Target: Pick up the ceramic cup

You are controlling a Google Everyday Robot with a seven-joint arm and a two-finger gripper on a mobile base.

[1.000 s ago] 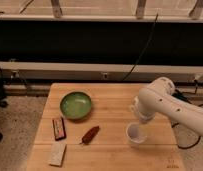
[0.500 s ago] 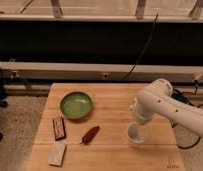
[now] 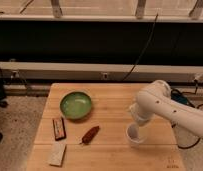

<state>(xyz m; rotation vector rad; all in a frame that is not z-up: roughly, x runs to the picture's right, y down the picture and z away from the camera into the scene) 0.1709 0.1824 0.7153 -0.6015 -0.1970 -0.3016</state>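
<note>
The ceramic cup [image 3: 135,135] is a small white round cup standing upright on the wooden table [image 3: 110,152], right of centre near the front. My gripper [image 3: 136,121] hangs from the white arm that comes in from the right and sits directly over the cup's far rim, a little above its mouth. The arm's bulky wrist covers the gripper's tips. The far side of the cup is partly hidden behind it.
A wide green bowl [image 3: 75,105] sits at the table's left middle. A reddish-brown elongated object [image 3: 90,134] lies left of the cup. A dark rectangular bar [image 3: 58,128] and a pale packet [image 3: 57,153] lie at the front left. Black cables hang behind.
The arm has shifted slightly down and toward the cup over the last second. The cup and the other objects have not moved.
</note>
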